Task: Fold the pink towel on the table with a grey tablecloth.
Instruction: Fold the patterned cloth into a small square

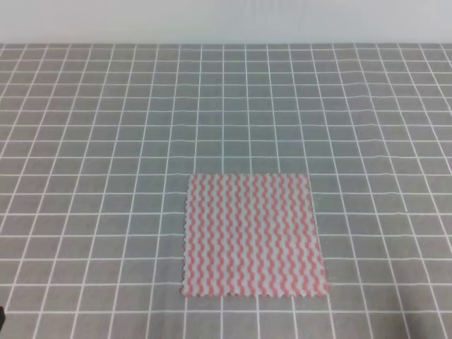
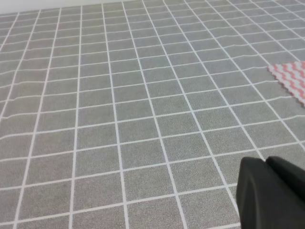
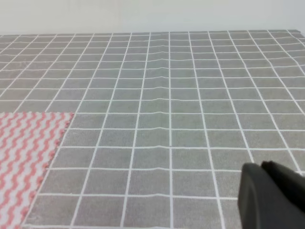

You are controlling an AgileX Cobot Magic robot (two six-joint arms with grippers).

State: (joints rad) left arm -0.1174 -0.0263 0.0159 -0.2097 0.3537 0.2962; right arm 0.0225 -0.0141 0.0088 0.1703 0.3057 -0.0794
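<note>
The pink towel (image 1: 253,234) lies flat and unfolded on the table with a grey tablecloth (image 1: 106,141), just right of centre near the front. Its wavy pink-and-white stripes run front to back. One corner of the towel (image 2: 291,76) shows at the right edge of the left wrist view. Its other side (image 3: 26,157) fills the lower left of the right wrist view. Only a black part of my left gripper (image 2: 269,191) and of my right gripper (image 3: 269,193) shows, each low at the right of its own view and apart from the towel. The tips of each gripper's jaws are visible.
The gridded grey cloth has slight ripples (image 3: 159,71) behind the towel. A white wall (image 1: 226,21) bounds the table's far edge. A small dark bit (image 1: 2,319) sits at the lower left edge of the high view.
</note>
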